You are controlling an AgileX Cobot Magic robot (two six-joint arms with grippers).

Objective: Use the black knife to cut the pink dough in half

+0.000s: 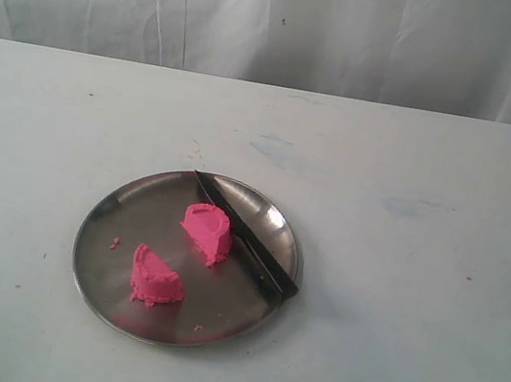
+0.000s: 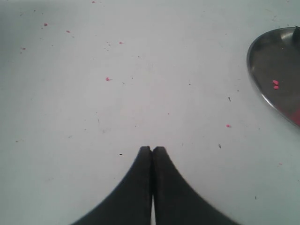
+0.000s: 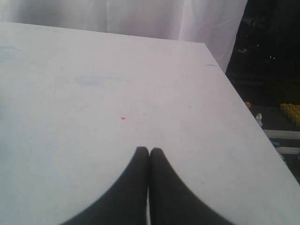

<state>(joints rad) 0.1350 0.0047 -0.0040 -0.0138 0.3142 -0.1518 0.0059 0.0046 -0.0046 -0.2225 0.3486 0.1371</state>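
We see the left gripper (image 2: pixel 152 149) pressed together on nothing, hanging over the white table (image 2: pixel 117 93) near the round steel plate (image 1: pixel 125 203). On the plate the pink dough (image 1: pixel 212 223) lies as 2 bright, crumbly wedges, apart: the left half (image 1: pixel 157 279) nearer the front rim, the right half (image 1: pixel 207 237) about mid-plate. Just beside that half rests the black knife (image 1: pixel 246 236), matte, its handle over the rim. The right gripper (image 3: pixel 149 150) is likewise closed and empty above the table.
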